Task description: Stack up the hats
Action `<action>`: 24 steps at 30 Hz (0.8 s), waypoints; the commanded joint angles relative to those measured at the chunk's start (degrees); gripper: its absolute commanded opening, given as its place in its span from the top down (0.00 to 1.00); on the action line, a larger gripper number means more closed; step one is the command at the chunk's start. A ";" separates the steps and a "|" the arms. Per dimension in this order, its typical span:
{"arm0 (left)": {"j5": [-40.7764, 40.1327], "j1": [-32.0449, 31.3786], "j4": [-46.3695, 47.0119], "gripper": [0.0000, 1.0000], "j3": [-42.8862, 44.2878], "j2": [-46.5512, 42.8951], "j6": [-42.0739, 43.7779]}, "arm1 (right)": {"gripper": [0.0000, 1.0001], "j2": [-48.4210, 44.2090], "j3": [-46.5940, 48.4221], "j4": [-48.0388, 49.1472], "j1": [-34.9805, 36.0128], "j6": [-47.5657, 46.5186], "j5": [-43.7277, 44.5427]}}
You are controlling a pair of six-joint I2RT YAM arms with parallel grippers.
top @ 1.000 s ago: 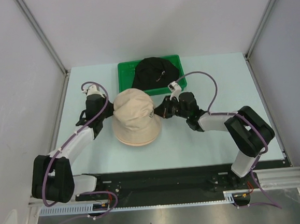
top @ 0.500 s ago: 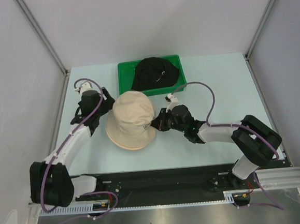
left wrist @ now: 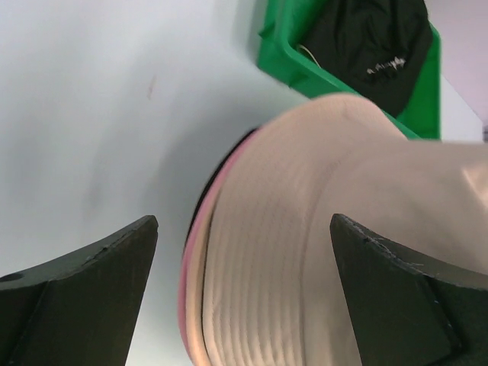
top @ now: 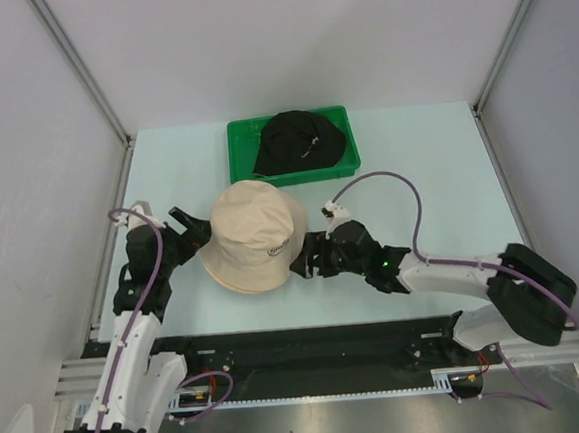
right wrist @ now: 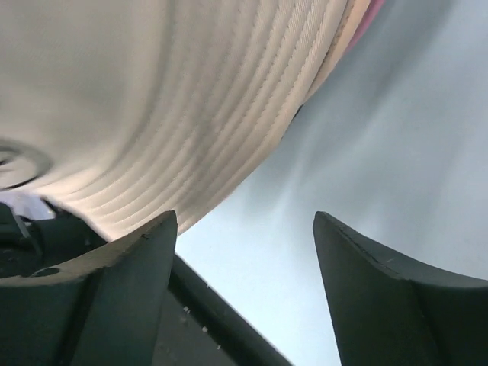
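Observation:
A beige hat [top: 253, 237] lies crown up on the table, left of centre. In the left wrist view the beige hat [left wrist: 320, 229] sits over a pink hat, of which only the brim edge [left wrist: 185, 284] shows. A black hat [top: 299, 141] rests in the green tray [top: 240, 135] at the back. My left gripper [top: 188, 231] stands open at the beige hat's left brim, holding nothing. The right gripper [top: 305, 259] is open at the hat's right brim. In the right wrist view the beige brim [right wrist: 168, 114] lies just ahead of its left finger [right wrist: 130, 282].
The green tray [left wrist: 284, 46] with the black hat [left wrist: 374, 46] stands at the table's far edge, behind the stack. Grey walls close in the table on both sides. A black rail runs along the near edge under the arm bases.
The beige hat has come down and slightly toward the near edge. Both grippers have opened and let go of its brim. The left arm has drawn back to the left.

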 commanded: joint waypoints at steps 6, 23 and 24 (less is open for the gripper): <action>6.11 0.20 -7.83 0.00 -4.57 -12.51 -6.67 | 0.19 -17.57 -0.83 -6.25 -13.29 -6.70 -7.20; 7.77 0.20 -13.91 0.01 -9.75 -21.04 -13.44 | 0.19 12.03 9.02 27.76 -23.77 -0.83 -29.27; 8.99 0.20 -13.20 0.02 -11.14 -21.04 -14.22 | 0.19 13.09 9.19 29.25 -23.85 -0.13 -30.50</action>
